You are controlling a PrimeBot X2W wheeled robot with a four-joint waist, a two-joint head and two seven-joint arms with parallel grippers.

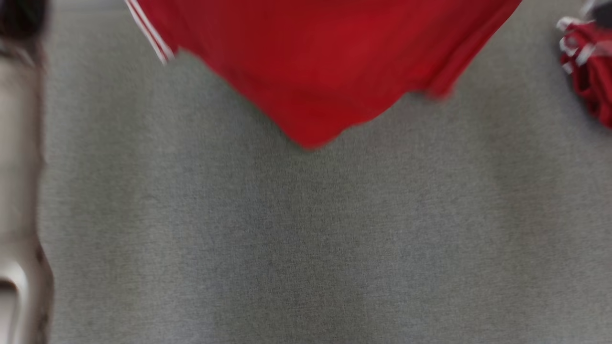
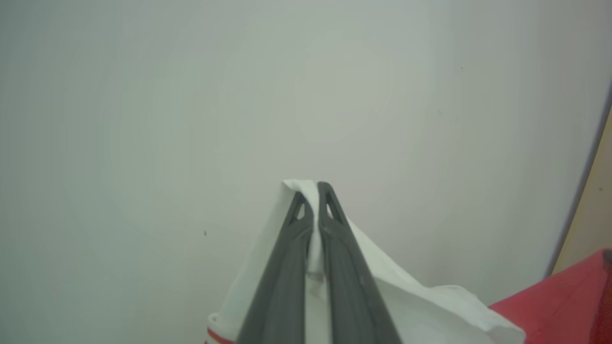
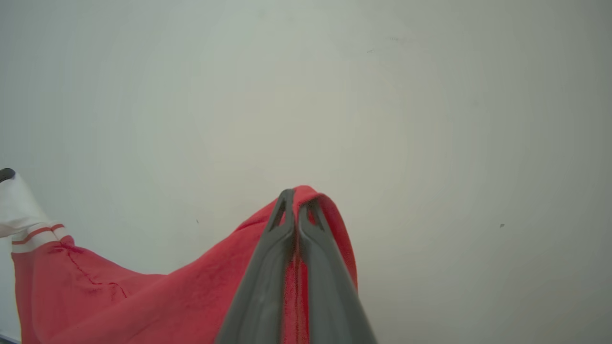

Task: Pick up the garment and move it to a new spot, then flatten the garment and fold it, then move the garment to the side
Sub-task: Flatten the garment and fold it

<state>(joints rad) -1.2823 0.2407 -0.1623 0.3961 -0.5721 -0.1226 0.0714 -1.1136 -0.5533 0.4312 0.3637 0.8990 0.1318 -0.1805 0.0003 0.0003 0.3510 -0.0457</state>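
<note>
Grey cloth is seen covering the bench (image 1: 306, 248) in the head view, which is blurred throughout. A red garment (image 1: 325, 62) is hung over it, its upper part cut off by the top edge; white stripes can be made out on its left side. A second red heap (image 1: 588, 67) is cut off at the right edge, and a pale shape (image 1: 19, 191) at the left edge cannot be identified.

In the left wrist view, the left tool (image 2: 313, 191) is clamped on a white part of the garment and is raised before a plain wall (image 2: 191, 95).

In the right wrist view, the right tool (image 3: 296, 198) is pinched on a red fold, likewise raised, with the cloth sagging leftward to a striped white cuff.
</note>
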